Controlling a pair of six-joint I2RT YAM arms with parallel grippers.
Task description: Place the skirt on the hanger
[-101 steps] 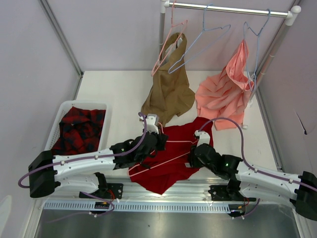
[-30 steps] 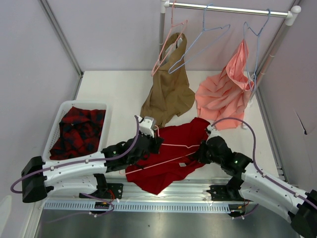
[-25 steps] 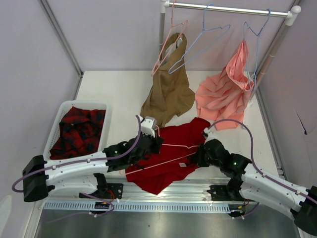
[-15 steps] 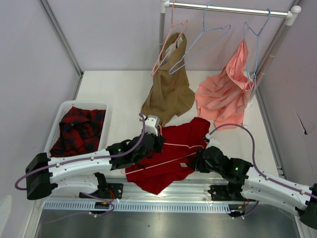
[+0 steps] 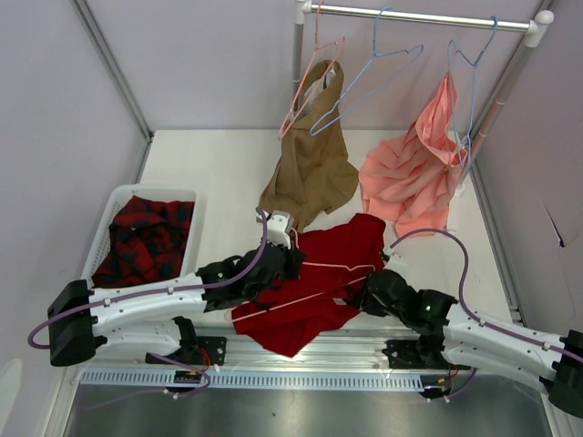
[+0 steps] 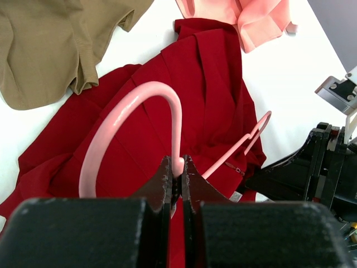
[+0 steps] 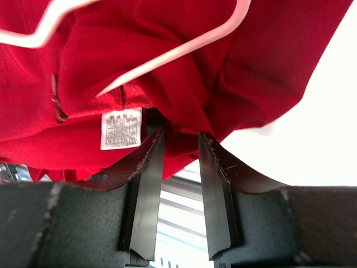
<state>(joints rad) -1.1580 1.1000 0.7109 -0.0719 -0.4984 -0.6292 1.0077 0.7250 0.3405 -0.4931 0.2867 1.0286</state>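
We see the deep-red cloth skirt lying crumpled on the white table, low in the middle of the top view, between the two arms. The thin pale-pink wire hanger lies on top of it, with its long bars running across the red cloth. The left gripper pinches the hanger at the bottom of its curved hook, jaws pressed tight on the wire. The right gripper is at the lower right edge of the skirt and holds its fingers part open at a fold of red cloth. Just above the skirt, a tan cloth garment spills onto the table close to the left gripper. A salmon-pink cloth garment hangs at the upper right, its low end near the skirt's top corner. Both hang under a silver metal rail, where light-blue wire hangers hang too. At the left, a white plastic basket holds red-and-black plaid cloth. From the top, the arm hides the left pinch, but the left wrist view shows it plainly. The right wrist view shows a small white label on the skirt, just left of the fold.
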